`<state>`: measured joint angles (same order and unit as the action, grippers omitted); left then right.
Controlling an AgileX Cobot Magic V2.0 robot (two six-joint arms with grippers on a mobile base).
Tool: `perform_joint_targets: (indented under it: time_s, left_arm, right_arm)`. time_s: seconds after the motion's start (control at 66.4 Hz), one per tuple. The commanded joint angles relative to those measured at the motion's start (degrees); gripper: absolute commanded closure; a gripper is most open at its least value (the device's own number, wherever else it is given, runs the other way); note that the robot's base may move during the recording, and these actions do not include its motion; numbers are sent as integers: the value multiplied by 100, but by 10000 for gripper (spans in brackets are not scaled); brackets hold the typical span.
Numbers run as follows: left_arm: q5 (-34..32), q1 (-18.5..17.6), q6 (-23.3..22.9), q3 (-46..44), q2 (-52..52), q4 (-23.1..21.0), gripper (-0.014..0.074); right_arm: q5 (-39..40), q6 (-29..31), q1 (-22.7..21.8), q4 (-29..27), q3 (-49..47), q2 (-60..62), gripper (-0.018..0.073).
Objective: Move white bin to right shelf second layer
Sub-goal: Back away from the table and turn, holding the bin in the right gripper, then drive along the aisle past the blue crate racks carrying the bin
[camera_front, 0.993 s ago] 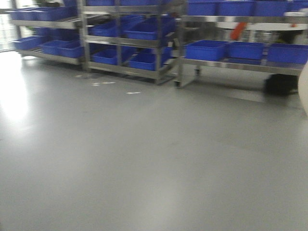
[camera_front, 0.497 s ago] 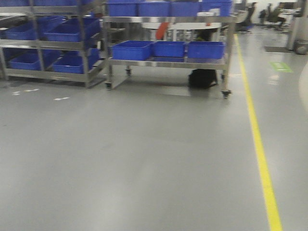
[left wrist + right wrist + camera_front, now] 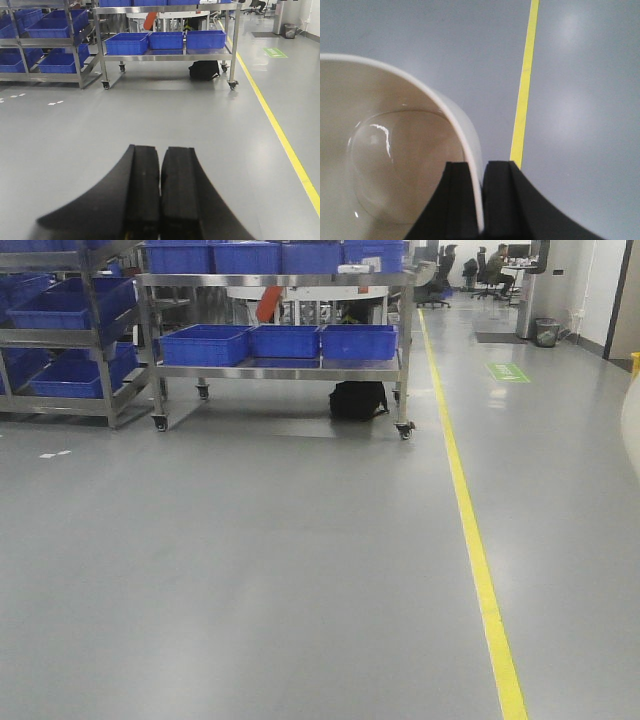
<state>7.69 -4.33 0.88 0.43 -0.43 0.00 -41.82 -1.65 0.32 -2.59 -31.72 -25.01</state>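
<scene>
In the right wrist view the white bin (image 3: pixel 385 150) fills the left half: cream, glossy, with a rounded base. My right gripper (image 3: pixel 477 166) is shut on its rim, one finger inside the wall and one outside. A sliver of the white bin (image 3: pixel 635 430) shows at the right edge of the front view. My left gripper (image 3: pixel 161 148) is shut with nothing in it, held over bare grey floor. The right shelf second layer is out of view.
A wheeled steel cart (image 3: pixel 280 368) carrying blue crates (image 3: pixel 205 343) stands ahead, with a black bag (image 3: pixel 358 400) under it. A rack of blue crates (image 3: pixel 60 310) is at far left. A yellow floor line (image 3: pixel 470 530) runs away on the right. Office chairs and a waste bin (image 3: pixel 546 332) stand far back.
The front view has swung to the right: the racks and cart slid leftward in frame, the yellow line came into view, and the blur has cleared.
</scene>
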Motion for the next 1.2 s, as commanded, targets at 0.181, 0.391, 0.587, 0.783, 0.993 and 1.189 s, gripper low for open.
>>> perform_joint_targets:
  time_s: [0.181, 0.391, 0.587, 0.783, 0.993, 1.189]
  left_arm:
    - [-493, -19, -17, 211, -92, 0, 512]
    - [-493, -19, -17, 211, -92, 0, 512]
    - [-493, -19, -17, 211, -92, 0, 512]
    - [-493, -19, -17, 211, -92, 0, 512]
    - [-493, -19, -17, 211, -92, 0, 512]
    - [-493, -19, -17, 211, -92, 0, 512]
  right_arm:
    - [510, 2, -36, -37, -172, -28, 503]
    - [510, 2, -36, -37, -172, -28, 503]
    - [510, 2, -36, -37, -172, -28, 503]
    - [510, 2, -36, -37, -172, -28, 503]
    - [510, 2, -36, -37, -172, -28, 503]
    - [510, 2, -36, -37, -172, -28, 503]
